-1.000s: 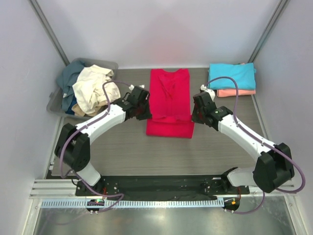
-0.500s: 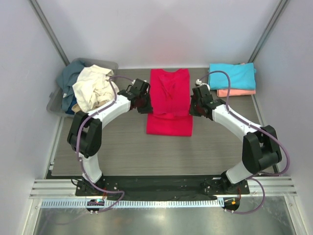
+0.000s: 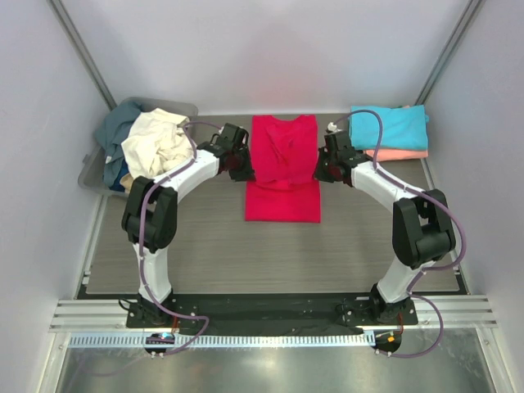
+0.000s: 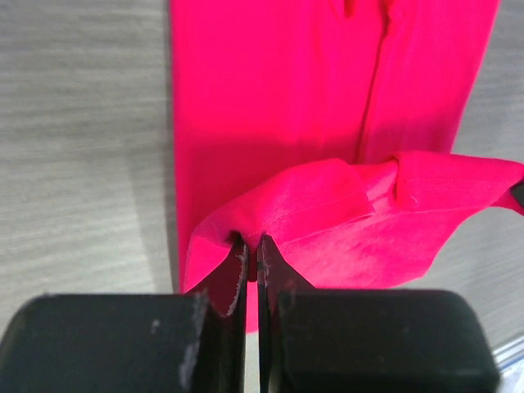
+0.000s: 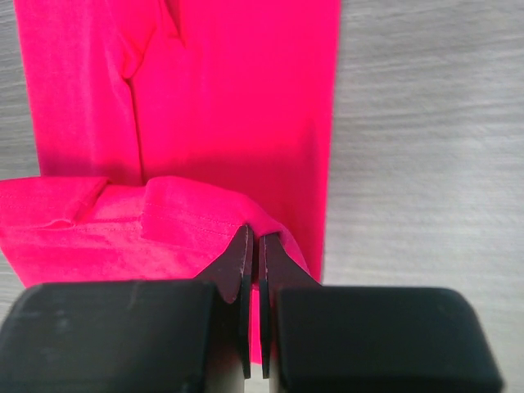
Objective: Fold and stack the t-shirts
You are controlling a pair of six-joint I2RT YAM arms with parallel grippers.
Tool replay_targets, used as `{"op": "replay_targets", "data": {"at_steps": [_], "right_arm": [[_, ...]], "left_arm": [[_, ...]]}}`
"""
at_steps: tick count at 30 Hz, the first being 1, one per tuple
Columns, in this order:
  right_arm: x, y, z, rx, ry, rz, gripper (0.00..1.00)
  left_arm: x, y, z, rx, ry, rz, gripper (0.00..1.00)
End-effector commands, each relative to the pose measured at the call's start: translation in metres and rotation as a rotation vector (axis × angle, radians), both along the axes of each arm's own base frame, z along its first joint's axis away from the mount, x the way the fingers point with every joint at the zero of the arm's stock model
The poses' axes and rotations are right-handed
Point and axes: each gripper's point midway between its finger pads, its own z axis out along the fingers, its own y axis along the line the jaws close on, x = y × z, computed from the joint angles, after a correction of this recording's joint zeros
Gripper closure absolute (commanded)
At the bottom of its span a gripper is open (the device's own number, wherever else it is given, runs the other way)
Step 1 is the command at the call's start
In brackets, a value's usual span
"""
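A: Where was the red one?
B: The bright crimson red cloth t-shirt [image 3: 282,147] lay lengthwise mid-way across the grey wood-grain table [image 3: 205,246], collar at the far end, with its near hem raised over its body.

A: Jaws?
B: The left gripper [image 4: 251,246] was clamped on the hem's left corner. The right gripper [image 5: 252,241] was clamped on the right corner.

A: The others?
B: The folded turquoise t-shirt [image 3: 389,127] sat on the salmon pink t-shirt [image 3: 397,155] at far right. The cream t-shirt [image 3: 155,147] and slate blue t-shirt [image 3: 115,123] were heaped in the grey plastic tub [image 3: 90,176] at far left.

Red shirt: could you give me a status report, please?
Both shut on red shirt: left gripper, right gripper. Edge lifted over body. Nothing blocking.
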Motion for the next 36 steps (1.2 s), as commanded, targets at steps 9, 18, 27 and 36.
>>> {"op": "replay_targets", "data": {"at_steps": [9,18,27,36], "right_arm": [[0.041,0.009,-0.011,0.041,-0.014,0.017,0.99],[0.066,-0.001,-0.012,0.074,0.006,-0.045,0.85],[0.113,-0.037,0.046,0.157,-0.046,-0.112,0.37],[0.017,-0.030,0.037,0.224,0.026,-0.028,0.27]], "left_arm": [[0.040,-0.004,-0.016,-0.061,0.028,-0.017,0.99],[0.071,-0.009,0.002,-0.097,0.032,-0.027,0.84],[0.124,0.008,0.041,-0.192,0.081,0.043,0.52],[0.048,0.037,0.057,-0.141,0.051,0.050,0.51]]}}
